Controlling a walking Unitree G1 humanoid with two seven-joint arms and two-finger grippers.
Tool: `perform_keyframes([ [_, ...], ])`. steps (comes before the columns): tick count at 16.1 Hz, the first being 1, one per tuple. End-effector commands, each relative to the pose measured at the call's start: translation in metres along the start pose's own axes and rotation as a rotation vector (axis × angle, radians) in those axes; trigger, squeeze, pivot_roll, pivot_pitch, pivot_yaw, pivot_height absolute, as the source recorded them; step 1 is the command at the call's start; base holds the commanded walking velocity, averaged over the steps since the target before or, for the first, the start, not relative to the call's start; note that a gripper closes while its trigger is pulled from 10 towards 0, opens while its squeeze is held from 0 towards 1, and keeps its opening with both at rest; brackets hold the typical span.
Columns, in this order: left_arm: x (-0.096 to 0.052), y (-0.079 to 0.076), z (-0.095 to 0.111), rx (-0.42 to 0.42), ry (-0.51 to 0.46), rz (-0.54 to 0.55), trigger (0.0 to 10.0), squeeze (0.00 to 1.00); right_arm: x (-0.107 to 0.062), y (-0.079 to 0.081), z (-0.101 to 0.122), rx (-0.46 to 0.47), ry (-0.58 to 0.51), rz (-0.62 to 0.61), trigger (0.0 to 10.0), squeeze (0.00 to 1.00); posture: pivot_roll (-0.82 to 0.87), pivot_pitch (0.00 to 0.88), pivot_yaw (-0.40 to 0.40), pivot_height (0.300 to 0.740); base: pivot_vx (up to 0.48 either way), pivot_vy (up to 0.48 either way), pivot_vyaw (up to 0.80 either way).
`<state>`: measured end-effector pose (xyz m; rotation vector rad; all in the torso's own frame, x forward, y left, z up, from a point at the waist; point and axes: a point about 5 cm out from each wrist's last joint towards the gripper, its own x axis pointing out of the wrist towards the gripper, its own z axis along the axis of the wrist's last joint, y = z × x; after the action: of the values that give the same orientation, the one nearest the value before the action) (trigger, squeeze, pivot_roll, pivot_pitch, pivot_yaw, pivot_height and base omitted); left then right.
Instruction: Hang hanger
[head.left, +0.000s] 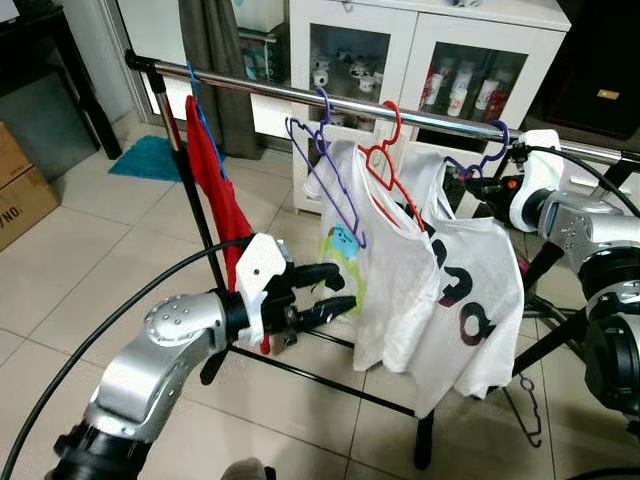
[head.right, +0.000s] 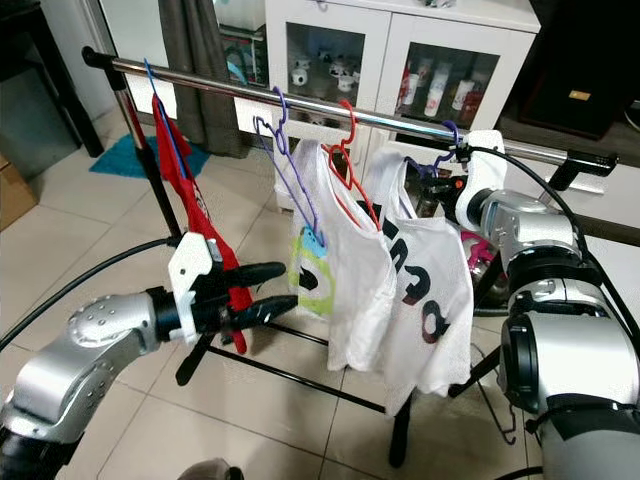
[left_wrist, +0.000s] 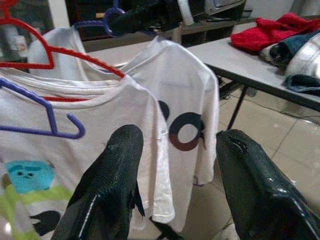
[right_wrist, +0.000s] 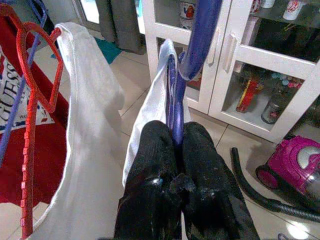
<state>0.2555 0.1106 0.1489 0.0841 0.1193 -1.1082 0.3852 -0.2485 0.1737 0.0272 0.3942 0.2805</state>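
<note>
Two grippers up: my right gripper (right_wrist: 175, 150) pinched shut on purple hanger (right_wrist: 192, 45), hook over rail (head.left: 300, 96) far right; left gripper (head.left: 325, 295) wide open, empty, near white shirt (head.left: 385, 280).

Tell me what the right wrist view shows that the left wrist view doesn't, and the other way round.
Right wrist view alone: the white glass-door cabinet and a pink vacuum cleaner on the floor.

Left wrist view alone: the left gripper open and holding nothing, a grey table with piled clothes, and a white shirt with a blue monster print.

Both: the right gripper on the purple hanger, the red hanger and the white shirts hung on the rail.
</note>
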Motion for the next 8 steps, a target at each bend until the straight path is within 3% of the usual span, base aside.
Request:
perform_keyframes([
  [1,0.004,0.003,-0.001,0.021,0.025,0.025,10.0,0.00,-0.005,-0.005,0.013,-0.020,-0.057,-0.002,0.0,0.00,0.01,0.000,0.010,0.740,0.000,0.000,0.00],
  [2,0.008,0.014,0.000,0.048,0.047,0.114,10.0,0.00,-0.009,-0.007,0.020,-0.035,-0.105,-0.008,0.0,0.00,0.01,0.000,0.009,0.740,0.000,0.000,0.00],
  [5,0.011,0.022,0.001,0.058,0.026,0.156,10.0,0.00,-0.016,-0.010,0.029,-0.048,-0.180,-0.027,0.0,0.00,-0.01,0.000,0.032,0.740,0.000,0.000,0.00],
  [8,0.012,0.023,-0.001,0.060,0.024,0.174,10.0,0.00,-0.016,-0.004,0.018,-0.074,-0.161,-0.014,0.0,0.00,-0.02,0.000,0.027,0.740,0.000,0.000,0.00],
])
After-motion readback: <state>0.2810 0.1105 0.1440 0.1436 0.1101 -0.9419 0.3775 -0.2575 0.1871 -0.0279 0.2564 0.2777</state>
